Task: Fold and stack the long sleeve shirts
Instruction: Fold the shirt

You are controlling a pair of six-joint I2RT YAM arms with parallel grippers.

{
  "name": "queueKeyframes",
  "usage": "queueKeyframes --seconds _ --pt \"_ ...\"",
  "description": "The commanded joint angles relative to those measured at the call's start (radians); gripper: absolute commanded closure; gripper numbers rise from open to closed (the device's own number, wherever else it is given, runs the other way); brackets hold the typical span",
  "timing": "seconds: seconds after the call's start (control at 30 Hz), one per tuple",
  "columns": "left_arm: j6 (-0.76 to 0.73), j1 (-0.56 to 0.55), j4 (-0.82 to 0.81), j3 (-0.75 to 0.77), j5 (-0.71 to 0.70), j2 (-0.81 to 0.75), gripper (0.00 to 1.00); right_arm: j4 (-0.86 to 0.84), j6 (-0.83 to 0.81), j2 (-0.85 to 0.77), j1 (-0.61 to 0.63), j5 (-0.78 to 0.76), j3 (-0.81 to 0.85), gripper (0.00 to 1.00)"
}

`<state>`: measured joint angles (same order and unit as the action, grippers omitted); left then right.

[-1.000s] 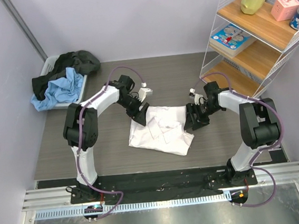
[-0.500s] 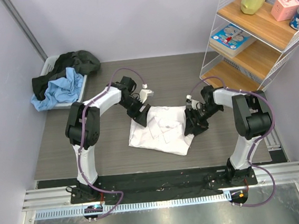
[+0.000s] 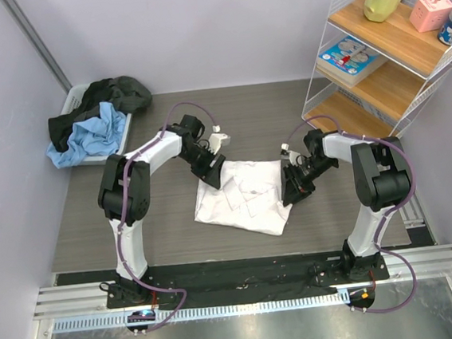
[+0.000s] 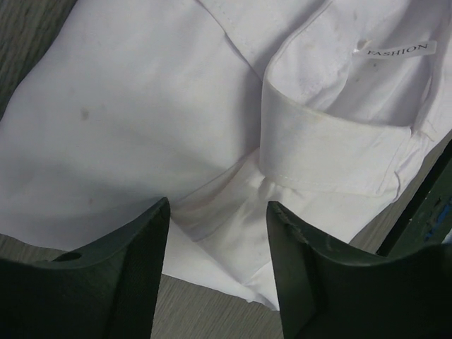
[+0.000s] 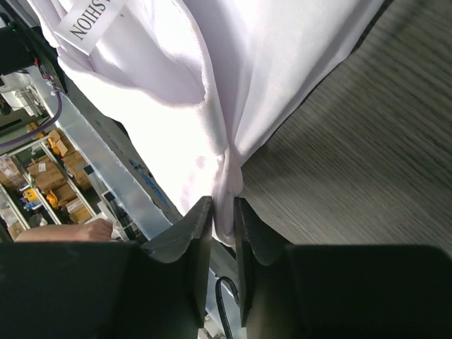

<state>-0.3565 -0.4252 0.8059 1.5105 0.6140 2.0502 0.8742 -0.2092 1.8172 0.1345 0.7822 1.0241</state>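
Top external: white shirt (image 3: 241, 196) lies partly folded on the tabletop (image 3: 135, 226), between the two arms. Left claw (image 3: 212, 171) sits at the shirt's far-left corner, right claw (image 3: 292, 185) at its right edge. More garments are heaped in a bin (image 3: 77, 93) well off to the shirt's far left.

Left wrist: claw wide, fingers (image 4: 134, 268) straddling a ridge of cloth just beside the shirt's collar (image 4: 332, 148). Nothing is pinched. A label (image 4: 395, 49) shows inside the collar.

Right wrist: claw narrow, jaws nipped on a thin gathered fold at the shirt's edge, with cloth fanning out beyond the tips. The bite looks shallow, with little cloth between the pads.

Risks (judgement):
- If the right arm pulls or lifts while the left has no hold, the shirt would likely drag sideways and spoil the fold rather than turn over.
- The shallow pinch may slip out under tension.
- The left claw, closing where it stands, could catch the collar plus several layers and bunch them.
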Motion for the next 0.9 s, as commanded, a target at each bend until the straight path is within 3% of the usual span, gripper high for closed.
queueKeyframes --seconds 0.0,0.1,0.17,0.23,0.4,0.67,0.87 --pt "-0.035 0.005 0.053 0.005 0.062 -0.022 0.49 -0.014 -0.007 -0.033 0.013 0.028 0.025 0.8" --pt "-0.036 0.003 0.05 -0.022 0.084 -0.03 0.54 -0.029 -0.001 -0.044 0.027 0.006 0.033 0.85" --pt "-0.03 0.003 0.047 -0.033 0.104 -0.035 0.61 -0.037 0.005 -0.056 0.04 -0.012 0.039 0.95" --pt "-0.027 0.003 0.042 -0.033 0.11 -0.041 0.73 -0.041 0.008 -0.068 0.053 -0.029 0.05 0.99" --pt "-0.022 0.019 0.01 -0.064 0.109 -0.122 1.0 -0.041 0.002 -0.136 0.097 -0.096 0.094 0.99" --pt "-0.016 0.085 -0.028 -0.091 0.109 -0.196 1.0 -0.037 -0.082 -0.139 0.152 -0.221 0.253 0.99" --pt "0.034 0.098 -0.134 -0.092 0.053 -0.15 1.0 -0.09 -0.134 -0.026 0.152 -0.297 0.352 0.99"
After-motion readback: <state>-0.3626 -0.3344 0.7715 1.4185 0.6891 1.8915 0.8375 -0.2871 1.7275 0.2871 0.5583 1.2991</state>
